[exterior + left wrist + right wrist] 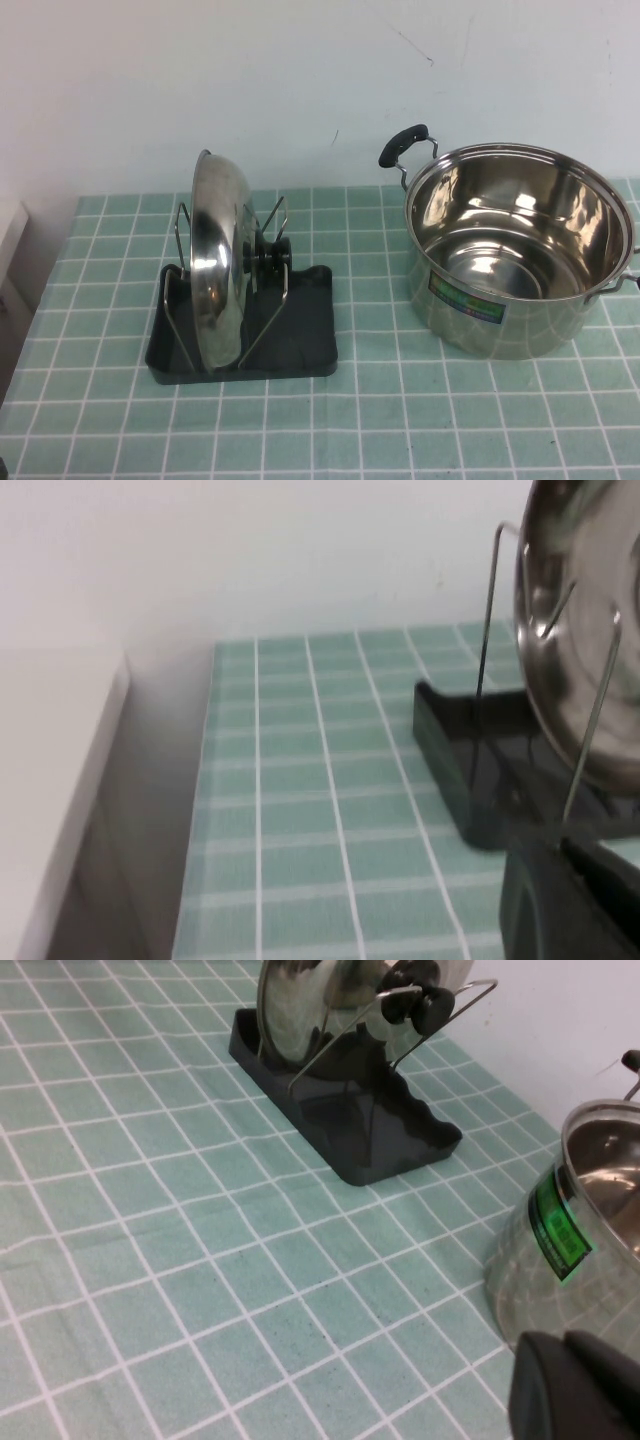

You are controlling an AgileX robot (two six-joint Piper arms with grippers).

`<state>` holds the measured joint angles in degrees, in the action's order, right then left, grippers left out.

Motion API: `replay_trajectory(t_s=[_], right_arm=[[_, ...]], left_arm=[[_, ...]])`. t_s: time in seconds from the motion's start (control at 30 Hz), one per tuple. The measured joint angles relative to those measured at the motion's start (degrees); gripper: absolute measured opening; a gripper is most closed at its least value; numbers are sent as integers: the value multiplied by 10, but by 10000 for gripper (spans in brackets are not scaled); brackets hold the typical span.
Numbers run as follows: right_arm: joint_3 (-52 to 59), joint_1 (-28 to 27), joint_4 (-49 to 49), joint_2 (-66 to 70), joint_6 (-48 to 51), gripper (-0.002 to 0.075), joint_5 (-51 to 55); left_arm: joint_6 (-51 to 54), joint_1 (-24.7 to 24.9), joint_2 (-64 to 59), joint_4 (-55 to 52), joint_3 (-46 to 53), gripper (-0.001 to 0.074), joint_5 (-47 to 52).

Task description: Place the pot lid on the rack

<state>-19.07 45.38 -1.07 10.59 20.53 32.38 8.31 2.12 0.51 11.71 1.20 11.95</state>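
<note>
Plain white wall (pixel 300 80) behind; green checked tablecloth (pixel 400 420) covers table.

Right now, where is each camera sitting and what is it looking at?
High view: sits up on the robot's side, looking down at the pot lid standing on edge in the rack, left of the pot; no arm shows.
Left wrist view: sits low beside the rack, facing the wall; the left gripper is a dark shape at the edge.
Right wrist view: looks across the tablecloth at the rack, pot alongside; the right gripper shows at the edge.
All three share lid and rack.
</note>
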Motion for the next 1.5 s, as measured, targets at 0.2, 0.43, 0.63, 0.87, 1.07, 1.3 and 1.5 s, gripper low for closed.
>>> replay_trajectory(t_s=[0.2, 0.43, 0.63, 0.87, 1.07, 1.3, 1.5], right_arm=[[0, 0, 0, 0, 0, -1, 4], [0, 0, 0, 0, 0, -1, 4], [0, 0, 0, 0, 0, -1, 5], [0, 0, 0, 0, 0, -1, 5], [0, 0, 0, 0, 0, -1, 5], [0, 0, 0, 0, 0, -1, 5], [11, 0, -21, 0, 32, -1, 1]], left_arm=[[-70, -1, 2, -50, -2, -1, 61], [-75, -1, 2, -54, -3, -1, 67], [-72, -1, 2, -55, -3, -2, 67], [-69, -1, 2, -55, -3, -2, 67], [-69, -1, 2, -55, -3, -2, 67], [-69, -1, 2, -55, -3, -2, 67], [-69, -1, 2, -55, -3, -2, 67]])
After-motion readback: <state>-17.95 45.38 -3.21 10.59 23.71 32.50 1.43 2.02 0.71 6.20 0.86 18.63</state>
